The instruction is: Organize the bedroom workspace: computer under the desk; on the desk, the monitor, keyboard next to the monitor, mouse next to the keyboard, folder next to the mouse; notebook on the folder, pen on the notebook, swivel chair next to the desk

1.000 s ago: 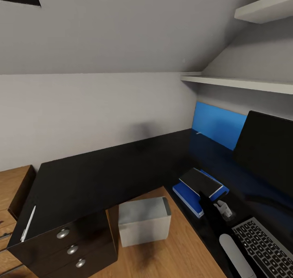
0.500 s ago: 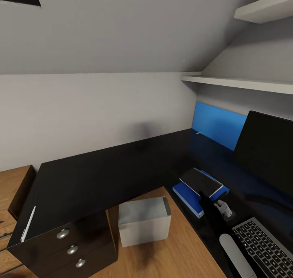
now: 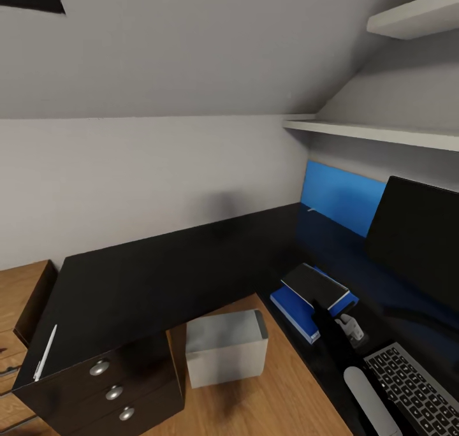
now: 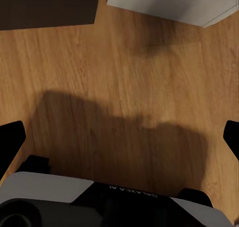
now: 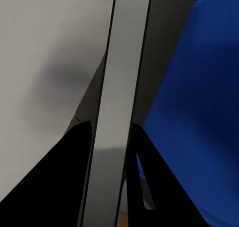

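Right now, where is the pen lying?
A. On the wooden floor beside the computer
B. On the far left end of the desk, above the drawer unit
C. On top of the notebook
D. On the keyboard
B: the white pen lies on the black desk top at its left end above the knobbed drawers, far from the notebook stacked on the blue folder.

Black right arm with white-grey link, black-fingered left pincer (image 4: 119, 137), white-grey housing, pale lettering
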You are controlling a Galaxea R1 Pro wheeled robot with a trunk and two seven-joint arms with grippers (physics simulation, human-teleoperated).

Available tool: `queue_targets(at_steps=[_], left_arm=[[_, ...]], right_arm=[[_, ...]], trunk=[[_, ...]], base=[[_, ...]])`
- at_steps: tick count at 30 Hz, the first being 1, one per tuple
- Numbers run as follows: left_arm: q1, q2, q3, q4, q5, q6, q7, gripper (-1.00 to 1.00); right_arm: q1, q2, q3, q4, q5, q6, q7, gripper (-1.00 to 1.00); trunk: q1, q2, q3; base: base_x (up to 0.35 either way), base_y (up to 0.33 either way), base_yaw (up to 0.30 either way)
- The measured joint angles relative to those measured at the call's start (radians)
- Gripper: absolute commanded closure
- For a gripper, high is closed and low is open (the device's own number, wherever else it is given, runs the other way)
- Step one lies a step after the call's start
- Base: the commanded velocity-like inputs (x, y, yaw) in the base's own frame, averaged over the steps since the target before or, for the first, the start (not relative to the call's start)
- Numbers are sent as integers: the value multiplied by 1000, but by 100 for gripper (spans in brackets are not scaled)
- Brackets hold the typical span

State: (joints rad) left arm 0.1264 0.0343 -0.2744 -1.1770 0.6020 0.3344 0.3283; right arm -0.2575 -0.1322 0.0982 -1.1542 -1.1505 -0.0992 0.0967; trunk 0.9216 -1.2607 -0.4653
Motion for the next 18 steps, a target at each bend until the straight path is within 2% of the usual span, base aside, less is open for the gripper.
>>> queue_targets(at_steps=[4,10,18], left_arm=[[0,0,1,1,1,0,0,-100],[0,0,0,1,1,1,0,-100],[0,2,1,1,2,0,0,-100]], right_arm=[[0,0,1,0,0,-1,0,100],[0,0,1,0,0,-1,0,100],[0,0,2,0,0,1,0,100]], trunk=[[0,0,0],[-23,42,19],[-23,42,19]], base=[[0,0,0],[0,0,0],[0,0,0]])
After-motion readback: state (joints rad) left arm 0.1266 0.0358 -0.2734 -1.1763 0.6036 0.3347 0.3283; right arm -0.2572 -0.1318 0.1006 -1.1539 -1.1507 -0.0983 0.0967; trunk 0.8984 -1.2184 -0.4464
